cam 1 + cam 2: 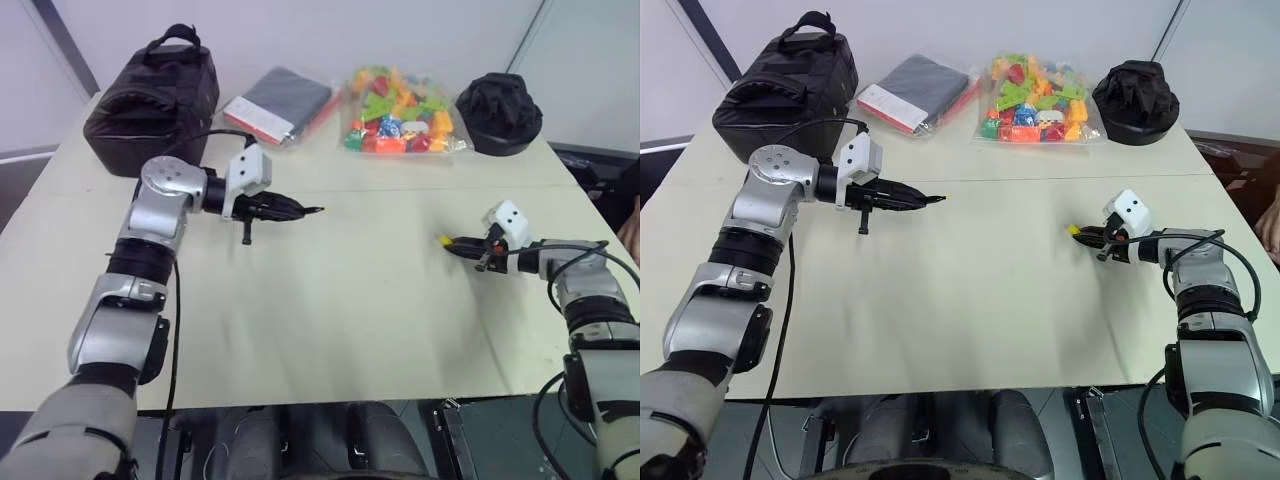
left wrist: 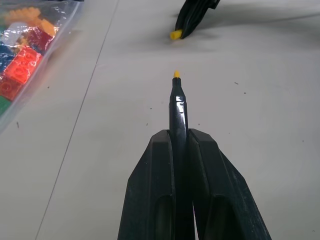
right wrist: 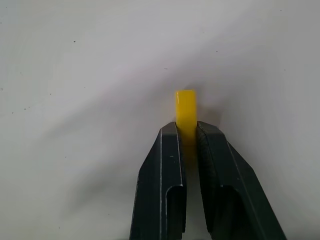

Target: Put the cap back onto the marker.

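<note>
The cap [image 3: 185, 112] is pinched between the closed fingers of the right gripper [image 1: 452, 243], low over the table [image 1: 330, 320], its free end protruding, presumably for mating. The marker [image 2: 178, 107] is clamped in the closed left gripper [image 1: 300, 210], yellow tip aimed at the cap (well apart). Farther back, toy blocks [image 1: 400, 115] are held in a clear bag; the black bag [image 1: 150, 95] is closed.

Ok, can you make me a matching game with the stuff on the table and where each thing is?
Things:
1. marker
2. cap
3. black bag
4. toy blocks

Places:
A. inside a clear plastic bag
B. pinched in the right hand
C. far left corner of the table
D. pinched in the left hand

Pairs: 1-D, 2-B, 3-C, 4-A
</note>
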{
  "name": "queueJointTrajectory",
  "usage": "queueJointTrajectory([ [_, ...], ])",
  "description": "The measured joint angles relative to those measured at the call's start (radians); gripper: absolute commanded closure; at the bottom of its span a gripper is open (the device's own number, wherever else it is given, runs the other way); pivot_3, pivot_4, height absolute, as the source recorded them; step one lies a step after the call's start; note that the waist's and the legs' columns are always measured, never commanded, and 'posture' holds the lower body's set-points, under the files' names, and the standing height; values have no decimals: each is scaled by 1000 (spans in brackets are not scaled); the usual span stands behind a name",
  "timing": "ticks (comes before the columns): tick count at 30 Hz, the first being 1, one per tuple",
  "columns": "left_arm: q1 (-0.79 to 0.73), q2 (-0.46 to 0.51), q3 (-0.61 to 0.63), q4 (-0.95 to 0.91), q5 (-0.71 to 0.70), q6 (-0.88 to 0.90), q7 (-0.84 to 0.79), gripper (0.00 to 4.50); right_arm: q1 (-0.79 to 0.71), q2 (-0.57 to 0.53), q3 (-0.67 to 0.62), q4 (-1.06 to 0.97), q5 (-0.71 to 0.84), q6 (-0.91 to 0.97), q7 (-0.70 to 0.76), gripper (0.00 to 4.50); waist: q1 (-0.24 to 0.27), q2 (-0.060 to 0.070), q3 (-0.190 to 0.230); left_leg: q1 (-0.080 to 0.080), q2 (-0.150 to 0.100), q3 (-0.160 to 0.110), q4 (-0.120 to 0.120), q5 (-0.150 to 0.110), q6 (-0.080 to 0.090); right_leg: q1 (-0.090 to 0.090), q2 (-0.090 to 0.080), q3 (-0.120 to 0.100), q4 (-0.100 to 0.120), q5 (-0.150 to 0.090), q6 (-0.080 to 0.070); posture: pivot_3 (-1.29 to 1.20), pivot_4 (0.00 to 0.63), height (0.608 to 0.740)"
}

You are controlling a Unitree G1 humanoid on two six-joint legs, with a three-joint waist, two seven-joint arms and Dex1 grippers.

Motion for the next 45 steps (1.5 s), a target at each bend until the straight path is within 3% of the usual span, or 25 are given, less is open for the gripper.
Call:
queueJointTrajectory([
  [8, -2, 38, -29, 35, 56, -114, 1, 4500, -46, -31, 50, -56, -66, -16, 24, 4437, 0, 1, 1, -1, 0, 1, 0, 0, 0, -2, 0, 0, 1, 0, 0, 0, 150, 740],
  [17, -104, 23, -90, 171, 159, -354, 14, 4500, -127, -71, 107, -354, -77, 25, 150, 4437, 3, 1, 1, -2, 0, 4, -1, -2, 3, -5, -1, 1, 2, 0, 0, 0, 150, 740],
  [26, -117, -74, -94, 205, 152, -357, 36, 4500, -77, -35, 131, -637, -42, 132, 186, 4437, 3, 1, 1, -3, 0, 4, 0, -2, 3, -6, -1, 1, 3, 0, 0, 0, 150, 740],
  [45, -157, -145, -92, 237, 152, -353, 110, 4500, -64, 47, 165, -680, -20, 182, 148, 4437, 2, 1, 1, -3, 0, 4, 0, -2, 3, -7, -1, 2, 3, 0, 0, 0, 150, 740],
])
